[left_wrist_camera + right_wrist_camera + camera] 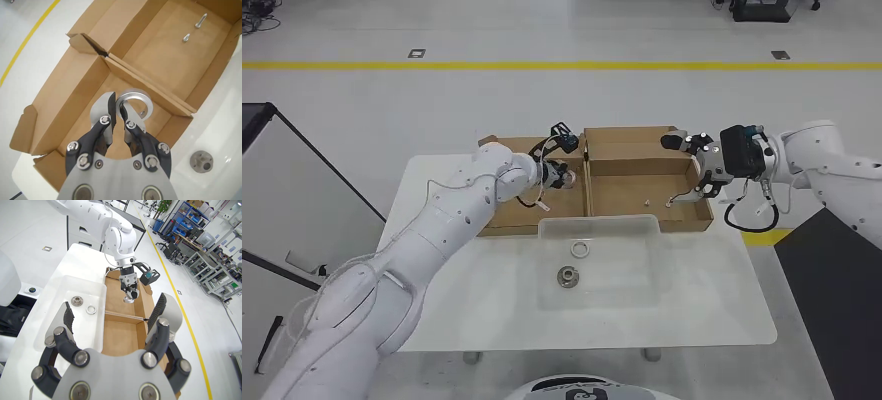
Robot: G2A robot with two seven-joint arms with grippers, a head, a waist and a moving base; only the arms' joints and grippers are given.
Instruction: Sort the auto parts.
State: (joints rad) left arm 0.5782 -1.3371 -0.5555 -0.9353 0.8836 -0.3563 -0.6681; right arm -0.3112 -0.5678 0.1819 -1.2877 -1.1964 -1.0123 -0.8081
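The left pincer (118, 106) is clenched on the wall of a silver metal ring (148, 103), one finger inside the hole and one outside. It holds the ring clear above the floor of the left open brown cardboard box (75, 94). The right brown cardboard box (170, 62), just beside it, contains two small silver metal pins (201, 20). The right pincer (114, 307) hangs released, fingers wide apart, over that box's outer end. In front of both boxes on the white tabletop (712, 300), a clear plastic tray (627, 285) holds a grey flanged metal hub (567, 276) and a thin silver washer-like ring (581, 249).
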